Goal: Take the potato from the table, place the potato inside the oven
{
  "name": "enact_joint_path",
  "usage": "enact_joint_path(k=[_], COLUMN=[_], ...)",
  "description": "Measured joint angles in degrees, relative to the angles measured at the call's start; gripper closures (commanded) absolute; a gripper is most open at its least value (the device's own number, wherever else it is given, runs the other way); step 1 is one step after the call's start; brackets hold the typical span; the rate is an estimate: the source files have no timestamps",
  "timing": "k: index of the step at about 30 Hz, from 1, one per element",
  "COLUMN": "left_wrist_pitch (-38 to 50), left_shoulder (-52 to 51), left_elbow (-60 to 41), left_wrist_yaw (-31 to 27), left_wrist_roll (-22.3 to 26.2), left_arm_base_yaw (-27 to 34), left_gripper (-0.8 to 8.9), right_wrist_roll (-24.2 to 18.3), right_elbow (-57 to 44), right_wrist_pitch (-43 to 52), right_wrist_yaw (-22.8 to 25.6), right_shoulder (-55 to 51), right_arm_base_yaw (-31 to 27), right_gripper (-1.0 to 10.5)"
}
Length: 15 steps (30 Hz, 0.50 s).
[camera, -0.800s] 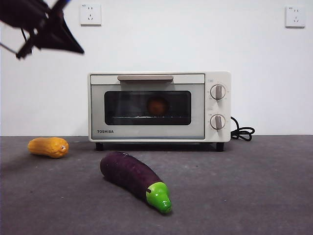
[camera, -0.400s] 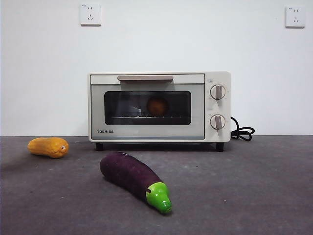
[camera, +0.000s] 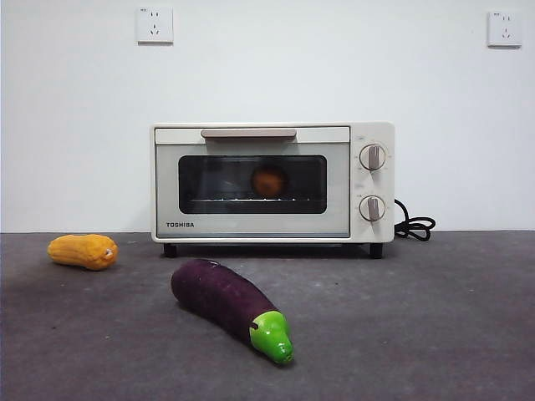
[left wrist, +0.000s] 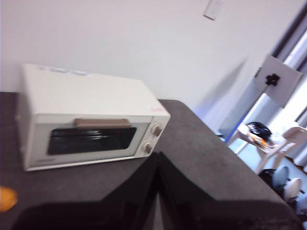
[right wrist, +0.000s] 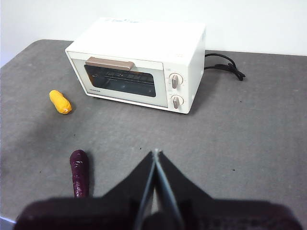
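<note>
**A:** Which step did you have in hand here?

**B:** The last one, by the look of it. The potato (camera: 269, 180) sat inside the oven (camera: 251, 225), a round orange-brown shape behind the dark glass on the rack, and the door with its beige handle (camera: 248, 133) was closed. You had no arm in the front view.

**A:** And your tools?

**B:** The left tool (left wrist: 157, 158) hung above the surface (camera: 435, 317), facing the oven front, jaws clenched together on nothing. The right tool (right wrist: 155, 154) waited high over the near edge, jaws likewise pressed tip to tip and empty.

**A:** What else lay out?

**B:** The corn cob (camera: 82, 251) near the oven's left side, and the eggplant (camera: 226, 302) in front, well apart from both tools.

**A:** What did the next move call for?

**B:** Little, I judge: the task looked complete, so you needed only to keep both arms clear.
</note>
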Motion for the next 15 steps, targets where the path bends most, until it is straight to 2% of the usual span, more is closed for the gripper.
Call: enact_joint_path(k=[6,15], left_wrist_pitch=[-10.4,-21.6], left_shoulder=[-9.1,-9.3], left_elbow=[0.0,0.0], left_wrist_yaw=[-5.5,-5.8], left_wrist_roll=[1.4,1.7], left_arm_base_yaw=[-0.2,-0.2], left_gripper=[8.17,8.17], right_wrist_roll=[0.0,0.0], right_elbow=[0.0,0.0], right_wrist_pitch=[0.0,0.0], right_wrist_yaw=[0.0,0.0], right_shoulder=[0.0,0.0], right_arm_base_yaw=[0.0,0.0], right_gripper=[9.4,9.4])
